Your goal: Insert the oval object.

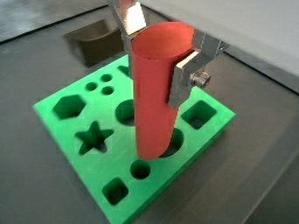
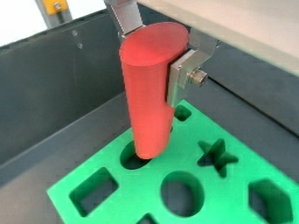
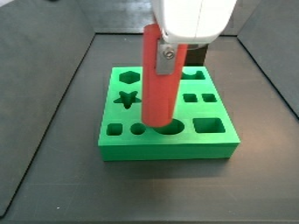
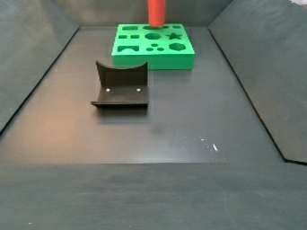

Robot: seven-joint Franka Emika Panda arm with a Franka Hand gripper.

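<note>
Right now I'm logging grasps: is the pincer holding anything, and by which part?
Yes. The pincer is shut on the red oval rod, its silver fingers clamping the upper end, while the lower end sits at the green block.

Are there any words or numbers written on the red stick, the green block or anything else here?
None: no words, numbers or signs can be read.
The oval object, held upright in the pincer over the green block, is plain red.
The block carries only shaped holes.
The fixture is bare too.
</note>
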